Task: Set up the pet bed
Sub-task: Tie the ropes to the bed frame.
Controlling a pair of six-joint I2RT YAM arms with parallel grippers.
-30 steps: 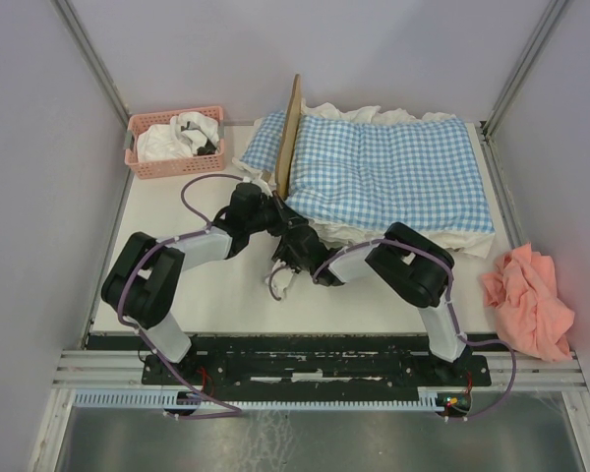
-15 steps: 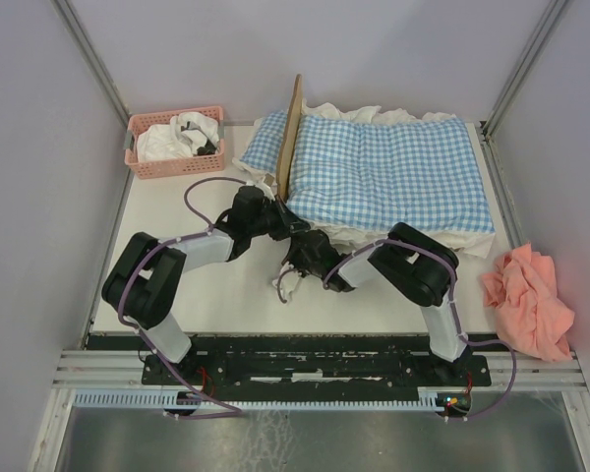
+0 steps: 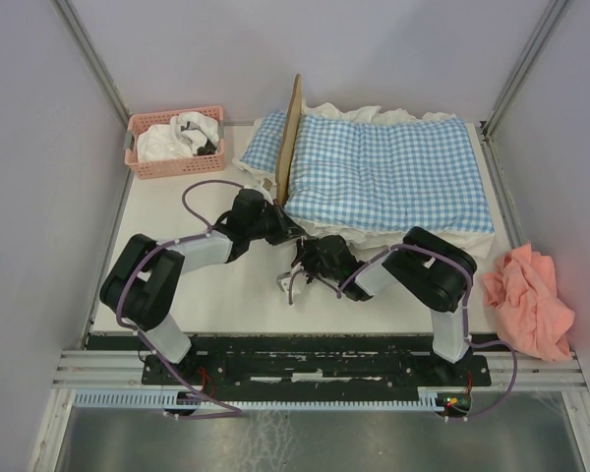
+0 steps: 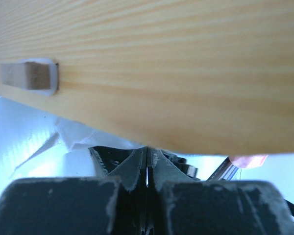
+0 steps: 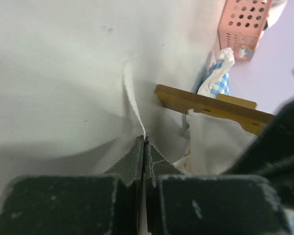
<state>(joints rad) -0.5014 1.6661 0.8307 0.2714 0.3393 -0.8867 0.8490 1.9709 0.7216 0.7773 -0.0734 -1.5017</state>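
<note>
Pet bed (image 3: 290,138): beyond both jaws, headboard upright, gingham bedding (image 3: 383,172) spread over base. White fabric (image 5: 63,73): fold rises straight from right gripper (image 5: 143,141) tips, jaws pinching it, likely tugging skirt clear of frame. Left gripper (image 4: 147,156): jaws pressed together, nothing seen between, wood just beyond tips, probably bracing frame against pull.

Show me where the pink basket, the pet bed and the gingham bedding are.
pink basket (image 3: 177,168), top external view, its near wall.
pet bed (image 3: 290,133), top external view, headboard's top edge.
gingham bedding (image 3: 388,172), top external view, middle of the checked top.
</note>
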